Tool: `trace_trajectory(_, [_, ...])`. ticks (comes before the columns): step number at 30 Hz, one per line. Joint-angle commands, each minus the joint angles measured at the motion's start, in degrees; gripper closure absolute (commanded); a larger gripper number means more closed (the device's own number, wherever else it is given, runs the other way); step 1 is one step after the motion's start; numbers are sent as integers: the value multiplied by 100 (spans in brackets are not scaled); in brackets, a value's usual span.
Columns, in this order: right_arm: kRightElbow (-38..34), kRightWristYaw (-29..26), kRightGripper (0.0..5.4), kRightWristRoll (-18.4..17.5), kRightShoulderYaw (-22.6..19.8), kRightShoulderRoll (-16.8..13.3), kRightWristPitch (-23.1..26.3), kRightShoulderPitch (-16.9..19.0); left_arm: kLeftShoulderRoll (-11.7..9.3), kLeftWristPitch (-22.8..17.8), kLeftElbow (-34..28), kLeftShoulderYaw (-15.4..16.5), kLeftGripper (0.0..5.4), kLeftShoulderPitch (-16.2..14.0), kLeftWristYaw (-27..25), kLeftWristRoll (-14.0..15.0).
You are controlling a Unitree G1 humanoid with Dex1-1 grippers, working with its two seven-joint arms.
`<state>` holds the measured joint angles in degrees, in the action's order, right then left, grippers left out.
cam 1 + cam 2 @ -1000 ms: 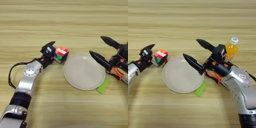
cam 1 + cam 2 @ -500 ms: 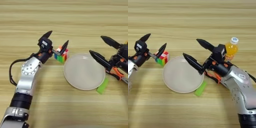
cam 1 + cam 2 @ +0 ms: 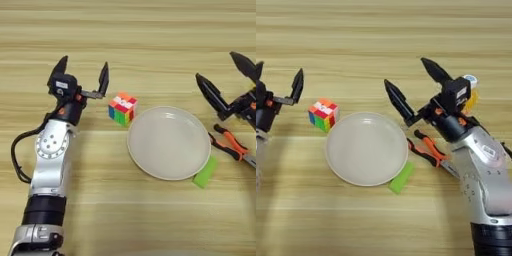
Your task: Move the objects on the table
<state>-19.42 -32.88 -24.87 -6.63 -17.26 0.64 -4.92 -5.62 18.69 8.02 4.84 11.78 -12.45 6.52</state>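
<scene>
- Left eye view: left gripper [image 3: 82,77] sits up and to the left of the puzzle cube [image 3: 123,108], fingers spread wide w/ nothing between them. Near the cube but not touching it.
- The cube rests on the table [image 3: 130,35] just beside the upper-left rim of the white plate [image 3: 169,142] (plate has nothing on it).
- Green block [image 3: 205,172] lies tilted at the plate's lower-right edge, looks like it's touching or right up against the rim, can't tell which.
- Orange-handled pliers [image 3: 231,146] lie to the right of the plate, above the block.
- Right gripper only partly shows at the right edge here.
- Right eye view: right gripper [image 3: 409,88] hangs above the plate's upper-right side, both black fingers splayed far apart, gripping nothing. The lower finger tip sits up and to the left of the pliers, near the plate rim.
- Orange bottle [image 3: 471,95] w/ white cap is mostly hidden behind the right gripper's body, only cap + a bit of orange visible.
- Same layout otherwise: cube left of plate, block at lower right, pliers between plate and right arm.
</scene>
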Motion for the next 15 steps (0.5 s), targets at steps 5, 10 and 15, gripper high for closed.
trace_trajectory(5, [332,1162,0,1031,-760,-206,-590,-596,19,320,231,-2,2,-269,239,-251])
trace_trajectory(10, [982,1483,0,1199,-1157,-491,-489,-792,14,432,397,-8,2,-230,295,-257])
trace_trajectory(15, [1448,1497,0,1093,-1110,-537,-38,-809,0,464,455,-23,2,-226,285,-227])
